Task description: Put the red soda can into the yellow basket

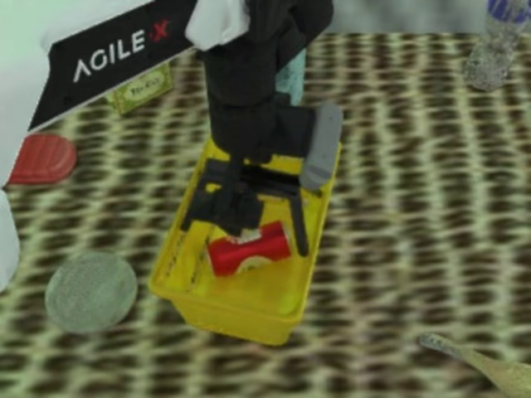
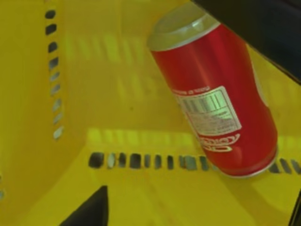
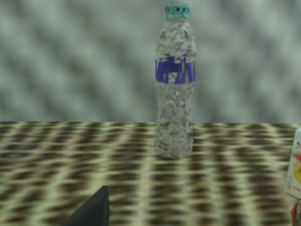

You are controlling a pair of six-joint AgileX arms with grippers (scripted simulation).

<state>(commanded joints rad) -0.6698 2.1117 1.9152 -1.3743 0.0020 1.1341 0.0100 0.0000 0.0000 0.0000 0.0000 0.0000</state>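
Observation:
The red soda can (image 1: 249,249) lies on its side on the floor of the yellow basket (image 1: 241,319), near the middle of the table. In the left wrist view the can (image 2: 216,108) rests tilted against the slotted basket wall (image 2: 117,70), its silver top towards the camera. My left gripper (image 1: 247,224) hangs over the basket just above the can. It is open (image 2: 193,212), its fingers wide apart and touching nothing. The right arm is out of the top view. Its gripper (image 3: 193,216) is open over bare table, facing a bottle.
A flat ribbed red object (image 1: 41,157) and a grey disc (image 1: 91,290) lie at the left. A green-yellow box (image 1: 141,89) sits at the back left. A clear bottle (image 1: 494,50) (image 3: 175,84) stands at the back right. A wooden spoon (image 1: 481,361) lies at the front right.

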